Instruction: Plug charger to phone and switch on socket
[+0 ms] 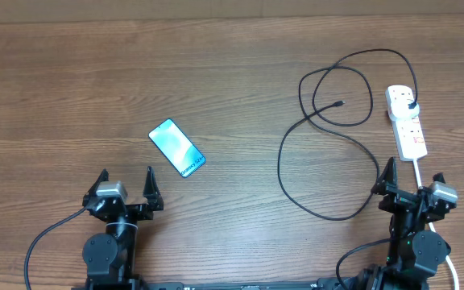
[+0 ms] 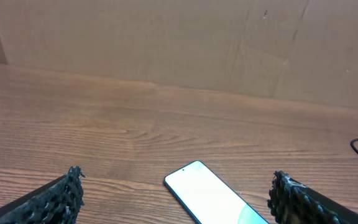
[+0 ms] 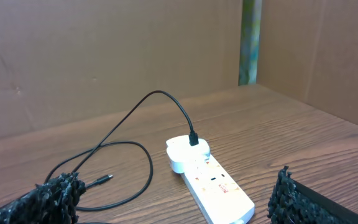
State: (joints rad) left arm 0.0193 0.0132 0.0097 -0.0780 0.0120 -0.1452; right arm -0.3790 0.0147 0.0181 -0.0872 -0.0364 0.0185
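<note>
Charger (image 1: 279,165), a thin black cable, is looping at two o'clock; I'm seeing left gripper (image 1: 126,173) and right gripper (image 1: 415,171) gaping, empty.

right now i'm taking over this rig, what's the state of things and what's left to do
Left end effector: open, empty, just short of the phone.
Right end effector: open, empty, just short of the socket.
Phone: flat, screen lit, nothing plugged in.
Charger: cable looped between phone and socket. One end sits in the socket's far end; the small tip lies loose, well apart from the phone.
Done: charger in socket.
Left: tip into phone, then the socket switch; its state is too small to tell.
</note>
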